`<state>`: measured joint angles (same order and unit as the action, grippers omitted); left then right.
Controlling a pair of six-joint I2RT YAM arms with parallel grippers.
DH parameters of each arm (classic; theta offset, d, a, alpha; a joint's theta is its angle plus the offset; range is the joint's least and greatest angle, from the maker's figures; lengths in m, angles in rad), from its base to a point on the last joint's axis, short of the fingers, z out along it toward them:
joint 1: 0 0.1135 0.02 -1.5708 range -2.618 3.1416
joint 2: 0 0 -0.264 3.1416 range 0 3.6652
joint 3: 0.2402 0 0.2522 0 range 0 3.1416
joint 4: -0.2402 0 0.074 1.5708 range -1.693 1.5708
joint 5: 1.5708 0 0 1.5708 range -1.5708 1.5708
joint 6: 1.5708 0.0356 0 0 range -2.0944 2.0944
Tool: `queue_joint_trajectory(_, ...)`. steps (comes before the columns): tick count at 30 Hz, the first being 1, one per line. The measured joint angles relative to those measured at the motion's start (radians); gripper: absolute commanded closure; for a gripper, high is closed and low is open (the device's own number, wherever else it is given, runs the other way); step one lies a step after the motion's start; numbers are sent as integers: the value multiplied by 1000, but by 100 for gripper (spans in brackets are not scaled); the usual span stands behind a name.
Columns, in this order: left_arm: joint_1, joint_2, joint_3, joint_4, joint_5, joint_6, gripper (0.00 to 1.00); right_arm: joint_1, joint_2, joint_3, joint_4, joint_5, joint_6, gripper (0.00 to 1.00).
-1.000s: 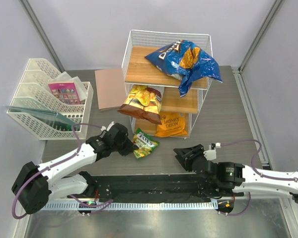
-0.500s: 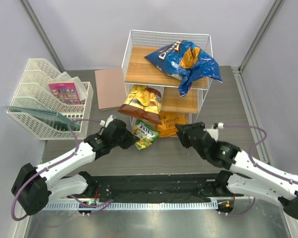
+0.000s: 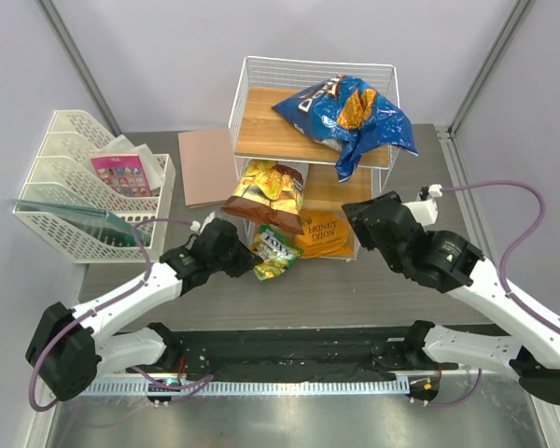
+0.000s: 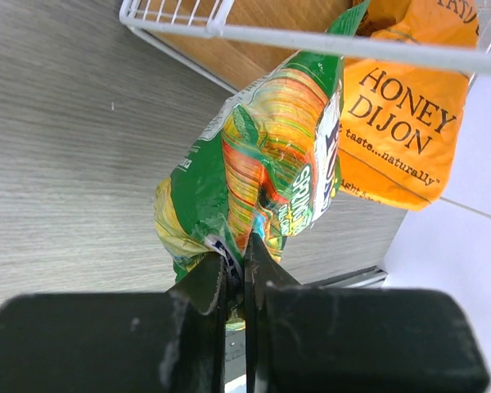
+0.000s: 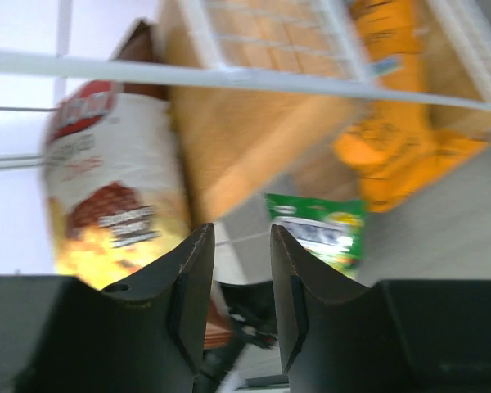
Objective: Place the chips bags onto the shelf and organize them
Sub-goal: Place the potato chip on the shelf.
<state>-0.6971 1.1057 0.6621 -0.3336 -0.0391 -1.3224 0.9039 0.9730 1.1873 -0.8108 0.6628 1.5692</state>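
Note:
The shelf (image 3: 261, 131) stands at the back middle. A blue Doritos bag (image 3: 355, 112) lies on its top board. A brown-white bag with red lettering (image 3: 266, 191) hangs out of the middle tier. The orange Honey Dijon bag (image 3: 322, 233) sits in the bottom tier. My left gripper (image 3: 252, 265) is shut on the lower edge of the small green-yellow bag (image 4: 262, 164), which it holds just in front of the shelf's bottom wire (image 4: 311, 37), next to the orange bag (image 4: 401, 123). My right gripper (image 3: 351, 217) hovers at the shelf's right front, open and holding nothing (image 5: 241, 237).
A white mesh file tray (image 3: 84, 187) with a pink card packet (image 3: 121, 173) stands at the left. A flat brown board (image 3: 205, 166) lies on the table between the tray and the shelf. The grey table (image 3: 420, 187) runs on to the right of the shelf.
My right arm has swung up from the front edge to the shelf's right side, its jaws narrowing. My left gripper has carried the green-yellow bag toward the bottom tier.

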Motion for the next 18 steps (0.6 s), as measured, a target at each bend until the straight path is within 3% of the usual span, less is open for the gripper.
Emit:
queue_joint_trajectory(10, 15, 66, 27, 11, 58, 24, 100, -2, -169, -20, -421, 80, 134, 65)
queue_joint_trajectory(15, 18, 75, 28, 11, 72, 27, 100, -43, -55, 82, -508, 132, 112, 65)
queue_joint_trajectory(18, 19, 75, 30, 11, 77, 31, 100, -128, 29, 156, -520, 137, 53, 65)
